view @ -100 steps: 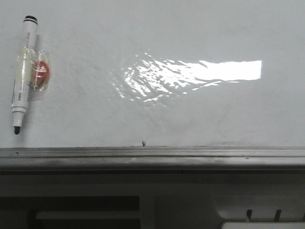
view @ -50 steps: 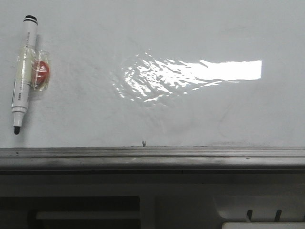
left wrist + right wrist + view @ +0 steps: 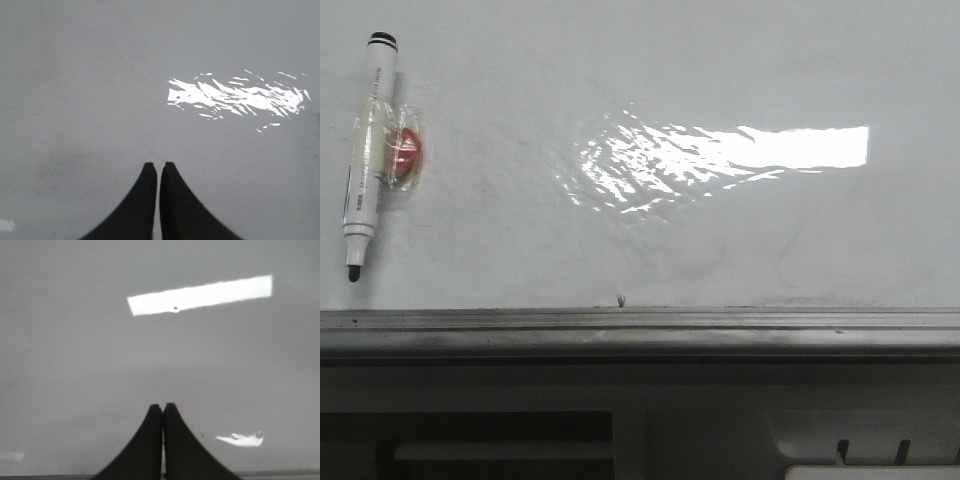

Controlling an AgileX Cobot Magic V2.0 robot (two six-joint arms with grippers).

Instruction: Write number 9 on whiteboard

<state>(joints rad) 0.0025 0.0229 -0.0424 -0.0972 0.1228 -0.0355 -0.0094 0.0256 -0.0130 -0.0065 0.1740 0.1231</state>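
- Front view: shows the whiteboard (image 3: 650,250) filling the frame above its grey metal rail (image 3: 640,330), smudged faintly, with a bright glare patch (image 3: 720,155) near the middle. Carries no number 9 anywhere, only ghosts of old erased marks. Holds a marker (image 3: 368,155) well to the left of the glare, standing nearly upright, tip down, fixed to the board through a clear wrap with a red piece (image 3: 404,148) just beside its barrel. Compared with a second ago, differs almost not at all: marker and wrap sit in the same place against the glare, nothing shifted, no arm entered. Means, as a judgement, the writing has not begun and the marker is not yet picked up.
- Left wrist view: looks onto bare board surface with the glare beyond the left gripper (image 3: 158,167). Fingers pressed nearly together, only a hairline slit between them, nothing held.
- Right wrist view: faces bare board too, a rectangular reflection far beyond the right gripper (image 3: 163,407). Fingers closed tip to tip, empty. Likely next need, as a judgement: spreading one pair of fingers and reaching the marker left of the glare before any stroke is possible.
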